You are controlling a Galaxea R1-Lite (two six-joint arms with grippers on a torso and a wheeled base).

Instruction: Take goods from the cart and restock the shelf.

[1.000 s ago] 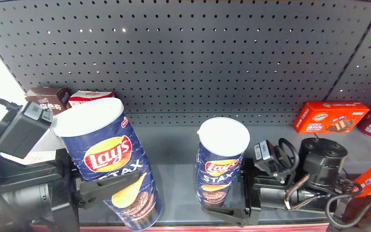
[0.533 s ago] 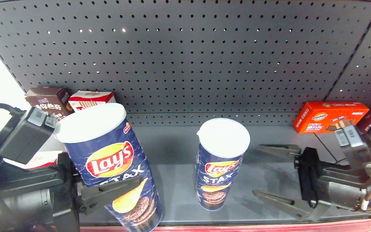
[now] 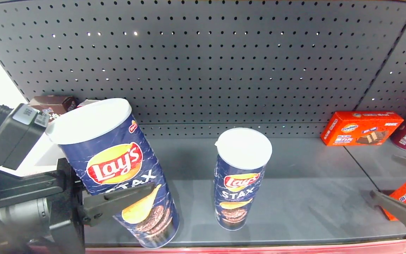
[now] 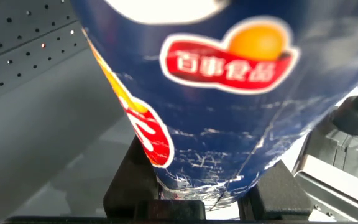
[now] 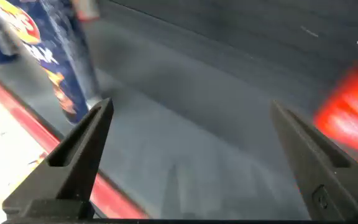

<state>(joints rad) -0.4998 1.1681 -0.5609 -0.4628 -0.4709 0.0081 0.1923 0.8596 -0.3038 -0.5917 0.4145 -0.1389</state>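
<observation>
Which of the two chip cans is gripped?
The left can, tilted in the left gripper; the middle can stands upright and free on the shelf.

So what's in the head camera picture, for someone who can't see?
The left gripper holds a tall blue chip can with a white lid, tilted, at the front of the grey metal shelf. A matching can stands upright mid-shelf, the open right gripper far right.

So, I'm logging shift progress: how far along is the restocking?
Done: one can stands upright on the shelf. In hand: the left end effector grips a second can, tilted at the shelf's front edge. Left: set it down; the right end effector is open and empty.
</observation>
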